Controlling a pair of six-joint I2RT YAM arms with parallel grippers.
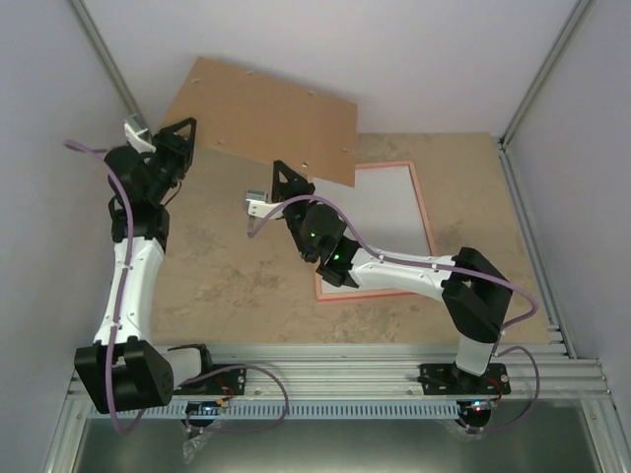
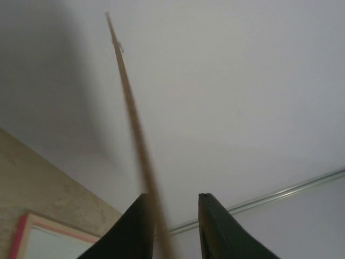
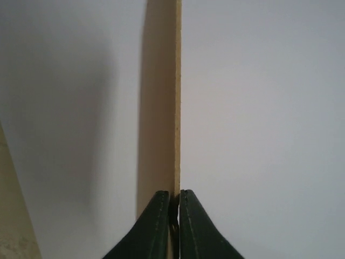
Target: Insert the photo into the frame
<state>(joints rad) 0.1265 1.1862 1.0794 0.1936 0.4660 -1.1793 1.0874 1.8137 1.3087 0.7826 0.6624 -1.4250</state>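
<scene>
The frame lies flat just right of the middle of the bench, turned slightly askew to the bench edges. A pale white sheet fills its opening. Whether this is the photo lying face down cannot be told from these views. In the left wrist view one pink corner of the frame shows low on the left, again with the pale sheet inside it.

The right arm stretches across the near left part of the frame. Its right tool is closed on the near edge of the brown backing board. In the right wrist view the two fingers of the right tool pinch the thin board, which is seen edge-on.

The board is held up off the bench and tilted. It spans the far left of the bench, and its right corner overlaps the far left corner of the frame in the top view.

The left tool sits at the board's left corner. In its own view the left tool straddles the blurred board edge. One finger touches the edge, and the other stands apart from it, so the jaws are not yet clamped.
</scene>
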